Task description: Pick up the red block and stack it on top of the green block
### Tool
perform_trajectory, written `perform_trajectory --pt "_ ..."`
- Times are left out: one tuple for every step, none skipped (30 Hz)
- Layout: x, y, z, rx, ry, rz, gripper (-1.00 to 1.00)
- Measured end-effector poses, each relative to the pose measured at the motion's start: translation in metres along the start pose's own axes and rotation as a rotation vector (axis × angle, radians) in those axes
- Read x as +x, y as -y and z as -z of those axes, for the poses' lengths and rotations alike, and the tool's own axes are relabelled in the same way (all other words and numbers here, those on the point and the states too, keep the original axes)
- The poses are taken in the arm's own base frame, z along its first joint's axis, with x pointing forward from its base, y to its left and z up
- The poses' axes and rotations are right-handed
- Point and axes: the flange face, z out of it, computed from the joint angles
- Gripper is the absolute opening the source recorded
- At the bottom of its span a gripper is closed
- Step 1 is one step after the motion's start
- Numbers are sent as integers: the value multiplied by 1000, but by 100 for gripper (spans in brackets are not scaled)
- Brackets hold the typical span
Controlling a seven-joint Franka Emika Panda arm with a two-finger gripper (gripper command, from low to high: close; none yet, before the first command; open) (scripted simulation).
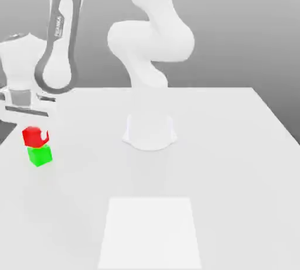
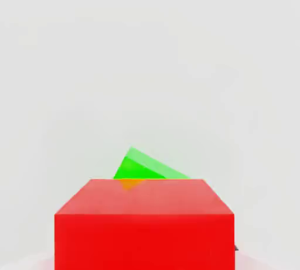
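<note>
Exterior view shows your gripper (image 1: 35, 136) pinching the red block (image 1: 33, 136) right above the green block (image 1: 40, 155), near the table (image 1: 234, 146) edge. You are at the stacking step. Next, line it up, lower it flat, then let go.

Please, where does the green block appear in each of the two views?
Exterior view: the green block sits on the table near the exterior view's left edge, directly under the red block.
Hand view: the green block peeks out behind the red block.
Shared landmark: the red block.

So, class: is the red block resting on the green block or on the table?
On the green block: the red block sits directly above it, off the table.
</note>
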Motion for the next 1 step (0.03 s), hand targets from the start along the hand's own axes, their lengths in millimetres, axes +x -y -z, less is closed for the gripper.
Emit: perform_trajectory --pt "0 0 -2 2 0 -2 100"
